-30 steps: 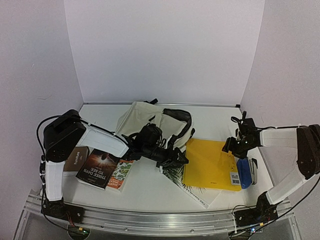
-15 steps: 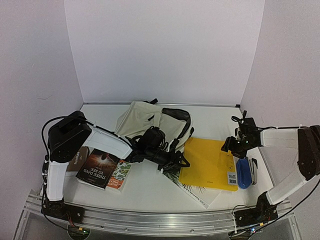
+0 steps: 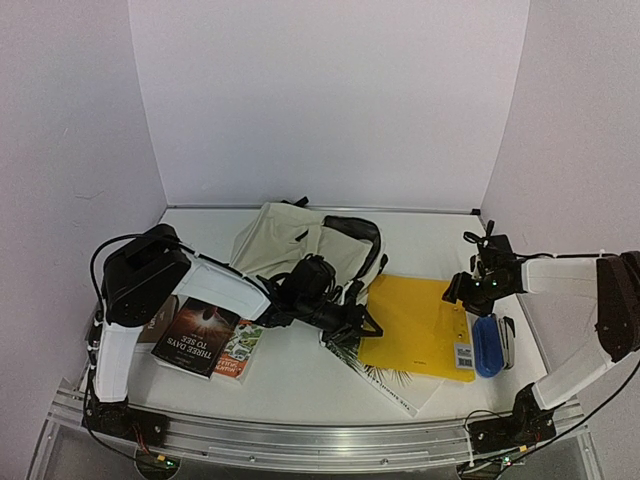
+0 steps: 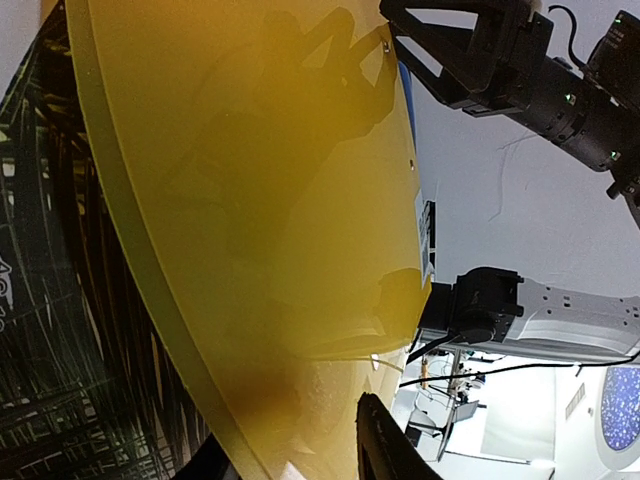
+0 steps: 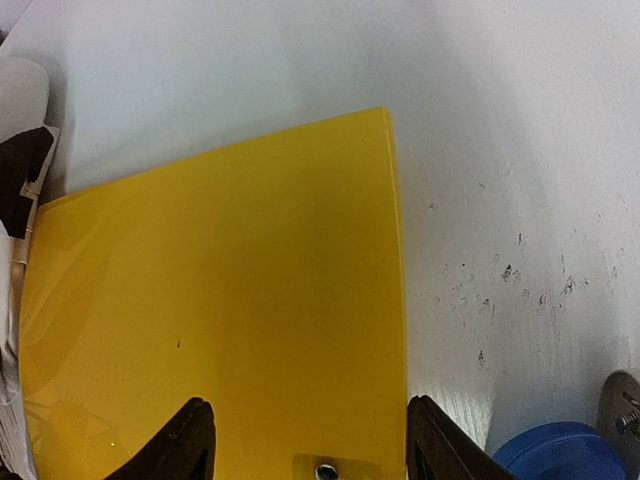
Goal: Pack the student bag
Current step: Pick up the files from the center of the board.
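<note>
The student bag (image 3: 300, 240), a cream backpack with black trim, lies at the back centre of the table. A yellow folder (image 3: 420, 325) lies to its right on a palm-leaf book (image 3: 385, 385). My left gripper (image 3: 362, 325) is closing on the folder's left edge. In the left wrist view the folder (image 4: 260, 200) fills the frame and passes between the gripper's (image 4: 300, 455) black fingers (image 4: 385, 440). My right gripper (image 3: 470, 290) is open and empty over the folder's far right corner. In the right wrist view that gripper (image 5: 320, 445) straddles the folder (image 5: 220, 300).
A blue case (image 3: 487, 345) lies by the folder's right edge, also seen in the right wrist view (image 5: 560, 450). A dark book (image 3: 200, 335), a colourful book (image 3: 245, 350) and a brown book (image 3: 160, 318) lie front left. Walls close in on three sides.
My left gripper has reached a little further right along the folder's left edge, and the folder has shifted slightly to the left. The right arm has hardly moved.
</note>
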Robot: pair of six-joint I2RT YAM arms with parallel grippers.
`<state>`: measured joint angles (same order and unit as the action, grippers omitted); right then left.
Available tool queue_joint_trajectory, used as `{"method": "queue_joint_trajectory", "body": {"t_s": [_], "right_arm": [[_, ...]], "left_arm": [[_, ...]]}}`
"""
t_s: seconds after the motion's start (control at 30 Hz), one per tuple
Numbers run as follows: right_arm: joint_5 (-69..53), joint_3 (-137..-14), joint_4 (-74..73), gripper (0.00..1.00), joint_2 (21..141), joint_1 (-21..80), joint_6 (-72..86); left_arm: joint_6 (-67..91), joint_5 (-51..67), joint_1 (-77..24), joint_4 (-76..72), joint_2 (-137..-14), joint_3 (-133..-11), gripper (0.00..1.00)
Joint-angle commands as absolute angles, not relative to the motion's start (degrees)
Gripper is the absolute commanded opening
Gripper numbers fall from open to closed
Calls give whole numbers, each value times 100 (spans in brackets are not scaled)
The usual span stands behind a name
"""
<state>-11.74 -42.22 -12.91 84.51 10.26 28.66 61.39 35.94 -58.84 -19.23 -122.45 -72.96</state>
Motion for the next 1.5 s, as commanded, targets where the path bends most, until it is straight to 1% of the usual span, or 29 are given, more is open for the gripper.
{"method": "queue_joint_trajectory", "body": {"t_s": [0.0, 0.13, 0.3, 0.4, 0.47, 0.53, 0.63, 0.77, 0.83, 0.93, 1.0, 1.07, 1.17, 1.27, 1.37, 1.47], "right_arm": [[-1269, -4242, -1096, 63, 8249, 1045, 2957], [-1002, -4224, -1102, 64, 8221, 1045, 3057], [-556, -4287, -1118, 65, 8050, 1041, 3228], [-265, -4396, -1164, 66, 7770, 1041, 3318], [-43, -4486, -1232, 70, 7545, 1042, 3353], [171, -4579, -1315, 75, 7229, 1038, 3373], [223, -4701, -1353, 85, 6763, 1045, 3259], [-255, -4841, -1345, 96, 6182, 1050, 2743], [-678, -4906, -1338, 98, 5934, 1044, 2412], [-1913, -4963, -1233, 98, 5645, 1041, 1902], [-2631, -4988, -1194, 98, 5547, 1043, 1770], [-3064, -4981, -1154, 98, 5553, 1054, 1772], [-3313, -4954, -1149, 98, 5654, 1110, 1766], [-3714, -4967, -1090, 98, 5841, 1239, 1754], [-4211, -5006, -1072, 98, 6105, 1366, 1737], [-4200, -5110, -1105, 98, 6476, 1792, 1674]], "left_arm": [[6308, 3669, -5941, -2510, -12199, -7377, 27], [6383, 3836, -5977, -2933, -12138, -7281, 14], [6130, 3933, -6046, -2873, -11949, -7305, 1], [5899, 3966, -6049, -2716, -11739, -7240, 0], [5616, 4001, -6045, -2492, -11570, -7218, 0], [5256, 4028, -6056, -2135, -11373, -7257, 0], [4391, 4048, -6047, -1282, -11024, -7361, 0], [3199, 4065, -6016, -116, -10447, -7588, 0], [3039, 4536, -5843, -37, -10211, -7545, 0], [3057, 5326, -5498, 274, -9984, -7536, 0], [2684, 5602, -5329, 951, -9845, -7664, 0], [1968, 5699, -5216, 1958, -9764, -7894, 0], [987, 5812, -5073, 3371, -9711, -8254, 0], [353, 5833, -4998, 4264, -9660, -8459, 0], [-23, 6002, -4992, 4766, -9567, -8506, 0], [-334, 6122, -4992, 5182, -9519, -8620, 0]]}}
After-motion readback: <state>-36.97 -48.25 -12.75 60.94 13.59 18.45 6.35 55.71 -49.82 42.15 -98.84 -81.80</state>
